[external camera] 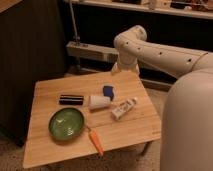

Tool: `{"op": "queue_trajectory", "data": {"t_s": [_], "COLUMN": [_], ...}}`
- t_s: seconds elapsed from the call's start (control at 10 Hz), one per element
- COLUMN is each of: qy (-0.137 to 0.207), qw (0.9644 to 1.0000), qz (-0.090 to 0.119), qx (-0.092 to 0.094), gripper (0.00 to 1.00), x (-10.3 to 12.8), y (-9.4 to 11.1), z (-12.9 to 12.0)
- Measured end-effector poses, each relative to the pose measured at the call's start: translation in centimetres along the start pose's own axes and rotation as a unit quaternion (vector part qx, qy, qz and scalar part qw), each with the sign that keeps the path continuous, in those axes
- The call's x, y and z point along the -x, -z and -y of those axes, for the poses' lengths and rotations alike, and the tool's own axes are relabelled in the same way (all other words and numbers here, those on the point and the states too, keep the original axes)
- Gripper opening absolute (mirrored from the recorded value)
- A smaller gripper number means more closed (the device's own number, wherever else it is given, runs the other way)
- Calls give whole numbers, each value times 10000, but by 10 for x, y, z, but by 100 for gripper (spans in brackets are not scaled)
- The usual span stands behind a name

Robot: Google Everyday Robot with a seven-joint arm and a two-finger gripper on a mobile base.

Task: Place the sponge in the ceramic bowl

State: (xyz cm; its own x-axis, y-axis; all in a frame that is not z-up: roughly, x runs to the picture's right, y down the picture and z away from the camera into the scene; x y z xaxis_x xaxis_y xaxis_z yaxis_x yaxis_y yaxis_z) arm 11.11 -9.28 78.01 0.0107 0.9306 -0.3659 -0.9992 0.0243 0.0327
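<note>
I am watching the gripper (120,68) hovering at the far edge of the desk (45,145); it is open. The sponge (108,91) is lying just beside the white cup (99,102), apart from the ceramic bowl (66,123).

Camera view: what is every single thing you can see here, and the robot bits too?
table: one, light wood, middle of the view
ceramic bowl: one, green, table's front left
sponge: one, blue, just behind the cup
cup: one, white, on its side, mid-table
bar: one, black, left of the cup
bottle: one, white, lying right of the cup
carrot: one, orange, front edge, beside the bowl
arm: one, white, reaching from the right
tool: one, white, at the table's far edge
</note>
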Motion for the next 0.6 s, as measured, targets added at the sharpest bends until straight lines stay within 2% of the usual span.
{"op": "queue_trajectory", "data": {"t_s": [0.2,0.3,0.4,0.5,0.6], "qy": [10,61,115,188,337], "qw": [10000,9998,9989,9982,9966], "qz": [-12,-54,-117,-159,-241], "qx": [36,172,437,548,715], "gripper": [80,80,80,80,80], "x": [1,1,3,5,3], "y": [0,-2,-9,-15,-26], "z": [0,-3,-11,-21,-45]}}
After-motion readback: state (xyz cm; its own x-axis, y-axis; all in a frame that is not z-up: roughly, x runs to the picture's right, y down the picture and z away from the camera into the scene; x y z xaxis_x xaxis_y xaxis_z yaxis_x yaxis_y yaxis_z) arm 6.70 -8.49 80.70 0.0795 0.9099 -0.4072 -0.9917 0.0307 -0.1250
